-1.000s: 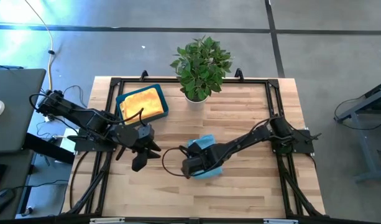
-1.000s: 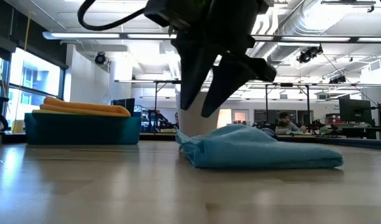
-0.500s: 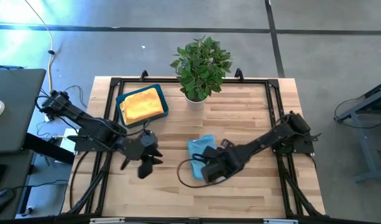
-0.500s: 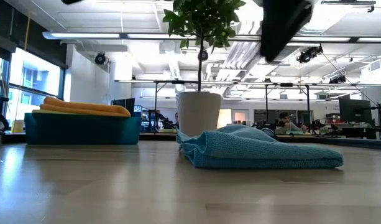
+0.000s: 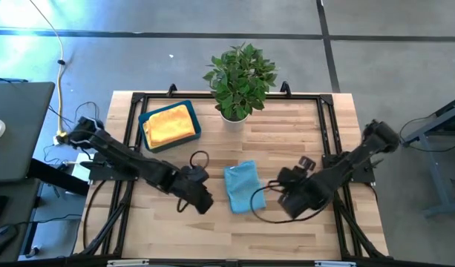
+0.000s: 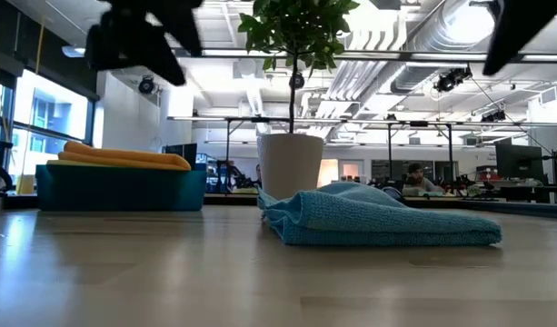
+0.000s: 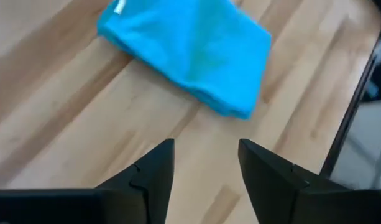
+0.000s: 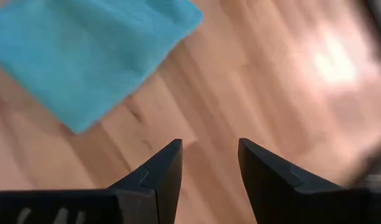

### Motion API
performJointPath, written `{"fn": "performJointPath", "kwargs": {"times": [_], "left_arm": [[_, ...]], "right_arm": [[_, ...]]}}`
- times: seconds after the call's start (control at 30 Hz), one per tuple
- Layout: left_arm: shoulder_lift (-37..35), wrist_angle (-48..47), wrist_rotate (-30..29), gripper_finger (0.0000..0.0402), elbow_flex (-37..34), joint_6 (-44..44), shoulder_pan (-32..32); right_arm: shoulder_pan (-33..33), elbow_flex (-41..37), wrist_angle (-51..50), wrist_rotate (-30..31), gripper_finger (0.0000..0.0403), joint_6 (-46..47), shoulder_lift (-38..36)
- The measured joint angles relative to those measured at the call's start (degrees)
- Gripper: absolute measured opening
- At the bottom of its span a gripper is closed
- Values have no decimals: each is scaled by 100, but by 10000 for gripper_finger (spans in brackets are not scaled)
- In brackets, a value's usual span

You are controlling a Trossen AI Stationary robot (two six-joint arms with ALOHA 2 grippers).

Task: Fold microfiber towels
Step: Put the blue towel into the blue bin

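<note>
Butcher-block wooden table (image 5: 286, 141) in an open workshop; the low view shows ceiling ducts and desks behind.

The teal-blue microfiber towel (image 5: 243, 185) lies in the lower middle of the high view, already doubled over into a narrow rectangle. We read that as one fold done, set down flat and left alone. In the low view it sits as a low, slightly rumpled mound (image 6: 378, 218) in front of the white pot of the leafy green plant (image 5: 239, 78).

We see folded yellow and orange towels (image 5: 168, 124) stacked in the rigid blue rectangular tray (image 5: 197, 126) at upper left, likely the drop-off for finished ones.

Left gripper (image 7: 206, 168) hangs just left of the teal towel, fingers spread, holding nothing. Right gripper (image 8: 209, 165) is just right of it, also parted, also empty. Neither touches the cloth.
</note>
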Motion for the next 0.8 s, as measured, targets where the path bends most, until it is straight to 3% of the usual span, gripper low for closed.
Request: {"fn": "performJointPath", "kwargs": {"times": [0.13,0.3,0.47,0.8], "left_arm": [[517,146,-5,186,-2,-889,140],[1216,1192,108,199,6,-1589,331],[1708,2153,-133,199,26,-1809,514],[2271,2192,-382,198,198,-2212,793]], "right_arm": [[118,-1347,1531,-20,149,64,-1100],[161,-2789,3077,-387,149,30,-2173],[198,-3889,3843,-739,149,-91,-3035],[226,-5426,5239,-1126,149,-409,-4670]]}}
